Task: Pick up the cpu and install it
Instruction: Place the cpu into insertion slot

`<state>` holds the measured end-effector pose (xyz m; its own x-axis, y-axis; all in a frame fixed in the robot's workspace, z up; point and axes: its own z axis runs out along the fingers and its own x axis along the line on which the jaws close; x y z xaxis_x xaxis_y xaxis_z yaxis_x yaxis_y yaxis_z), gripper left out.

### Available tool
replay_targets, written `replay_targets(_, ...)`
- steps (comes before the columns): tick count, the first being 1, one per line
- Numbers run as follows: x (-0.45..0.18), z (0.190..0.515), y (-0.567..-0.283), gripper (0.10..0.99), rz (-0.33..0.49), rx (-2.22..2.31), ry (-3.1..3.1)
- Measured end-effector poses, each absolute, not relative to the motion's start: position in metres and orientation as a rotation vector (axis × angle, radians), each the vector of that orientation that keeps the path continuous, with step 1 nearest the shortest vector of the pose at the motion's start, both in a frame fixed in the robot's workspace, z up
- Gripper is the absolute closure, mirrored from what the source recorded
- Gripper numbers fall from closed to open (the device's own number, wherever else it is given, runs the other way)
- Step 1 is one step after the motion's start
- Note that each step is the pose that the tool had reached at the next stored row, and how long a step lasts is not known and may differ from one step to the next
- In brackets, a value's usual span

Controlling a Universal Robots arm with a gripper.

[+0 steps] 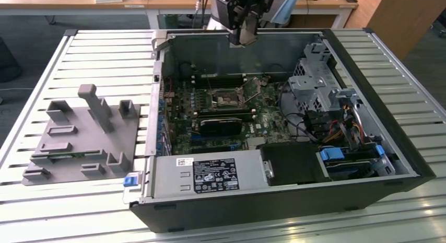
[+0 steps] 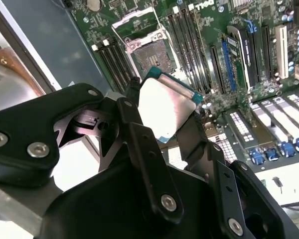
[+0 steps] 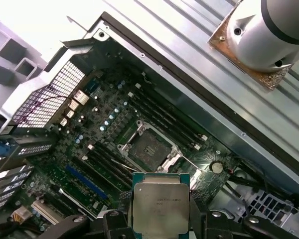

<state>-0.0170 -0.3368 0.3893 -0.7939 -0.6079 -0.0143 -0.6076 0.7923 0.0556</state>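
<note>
The cpu (image 3: 160, 207) (image 2: 165, 105), a small flat square chip with a silvery top and green rim, is clamped between the black fingers (image 2: 139, 144) of my gripper (image 1: 243, 40). In the exterior view the gripper hangs high over the far wall of the open computer case (image 1: 293, 201). The motherboard socket (image 3: 148, 148) (image 2: 153, 56) (image 1: 229, 99) lies below with its metal frame swung open and its contact field bare. The chip is held in the air well above the board, apart from the socket.
RAM slots (image 3: 164, 119) flank the socket. A black card (image 1: 221, 124) and drive cage (image 1: 314, 86) sit inside the case, with the power supply (image 1: 209, 175) at the near side. A grey fixture tray (image 1: 83, 143) rests on the slatted table at the exterior view's left.
</note>
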Motion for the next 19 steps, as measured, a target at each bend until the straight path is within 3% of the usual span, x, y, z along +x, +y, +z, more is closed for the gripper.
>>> replay_targets(19, -0.0170, 0.3893, -0.3368, 0.545, -0.089, 1.279, -2.857)
